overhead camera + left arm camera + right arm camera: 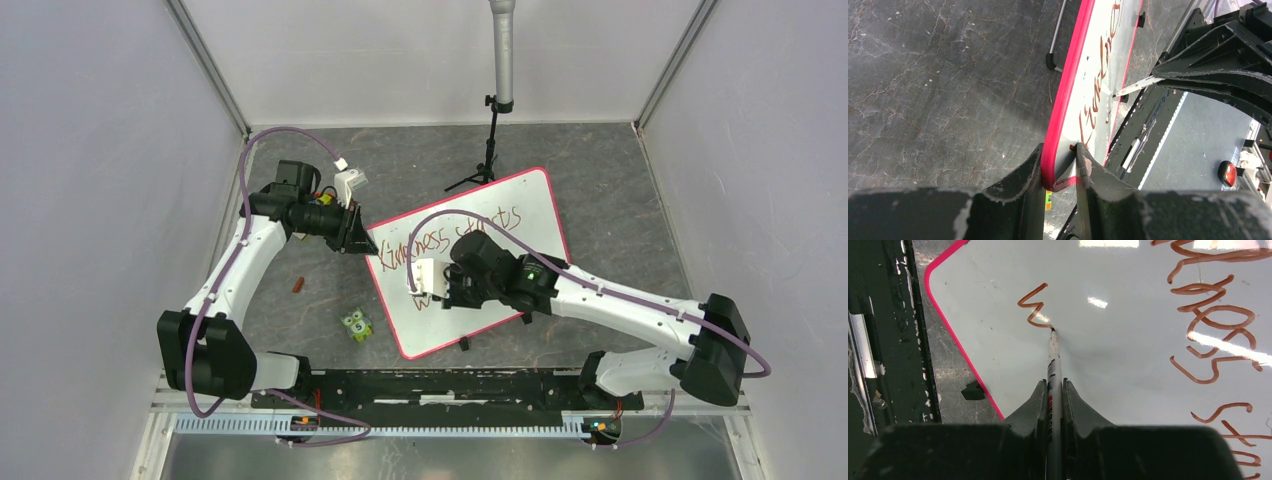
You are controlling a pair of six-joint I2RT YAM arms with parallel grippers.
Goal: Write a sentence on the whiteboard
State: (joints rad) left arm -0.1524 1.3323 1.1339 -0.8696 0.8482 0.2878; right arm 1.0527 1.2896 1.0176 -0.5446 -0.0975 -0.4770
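While the left hand (1059, 150) pinches the pink-framed corner of the whiteboard (538, 205), skewed across the dark, marbled bench (610, 180), the sentence (462, 236) is part done: line one runs in brownish-red loops, line two is only a "w" (1032, 305). The right hand (1053, 386), pressed tight on a slim marker (1053, 352), has the tip touching the glossy white face. Next, I'd say: smooth strokes rightward, light pressure, board braced.

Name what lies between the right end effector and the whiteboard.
A white marker pen, clamped in the right end effector, its tip touching the large white pink-framed whiteboard, as the right wrist view shows.
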